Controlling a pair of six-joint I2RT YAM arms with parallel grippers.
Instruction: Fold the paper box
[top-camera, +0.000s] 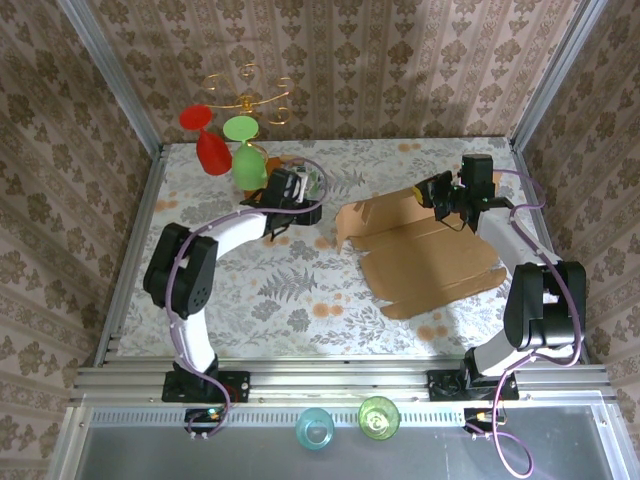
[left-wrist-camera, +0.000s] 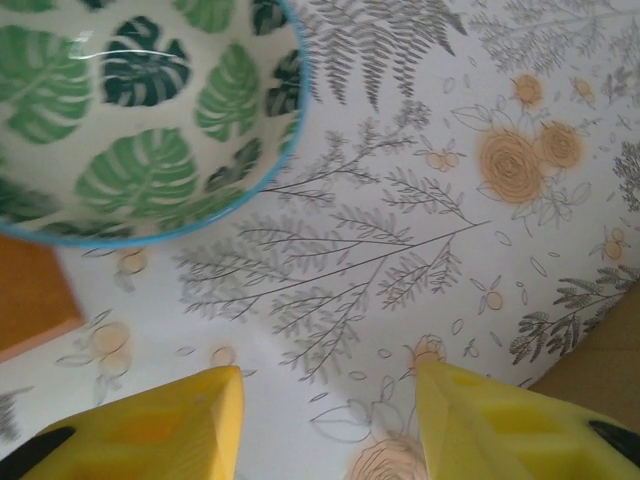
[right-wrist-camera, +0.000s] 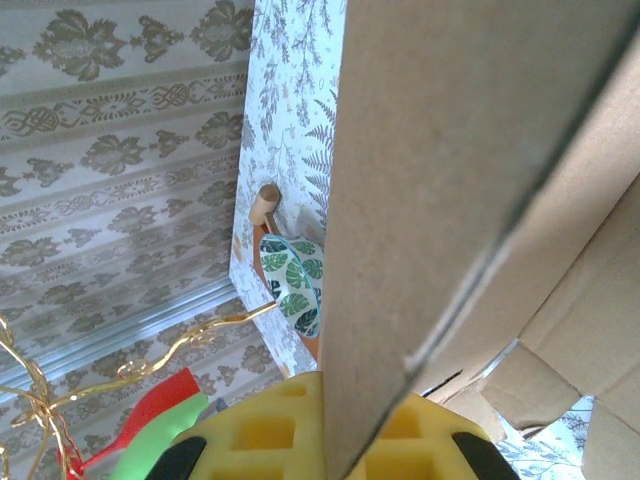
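Observation:
The tan paper box (top-camera: 430, 255) lies mostly flat at the right of the table, with its far flaps raised. My right gripper (top-camera: 442, 197) is at the box's far edge, shut on one upright flap. In the right wrist view that flap (right-wrist-camera: 430, 200) stands edge-on between the yellow pads of the gripper (right-wrist-camera: 345, 440). My left gripper (top-camera: 300, 205) hovers left of the box, beside the leaf-patterned bowl (top-camera: 308, 180). The left wrist view has this gripper (left-wrist-camera: 330, 400) open over bare tablecloth, and a corner of the box (left-wrist-camera: 600, 350) shows at lower right.
The leaf bowl (left-wrist-camera: 140, 110) sits by a reddish wooden board (left-wrist-camera: 30, 295). Red (top-camera: 205, 140) and green (top-camera: 243, 150) goblets and a gold wire stand (top-camera: 245, 95) are at the back left. Two small cups (top-camera: 315, 428) stand below the front rail.

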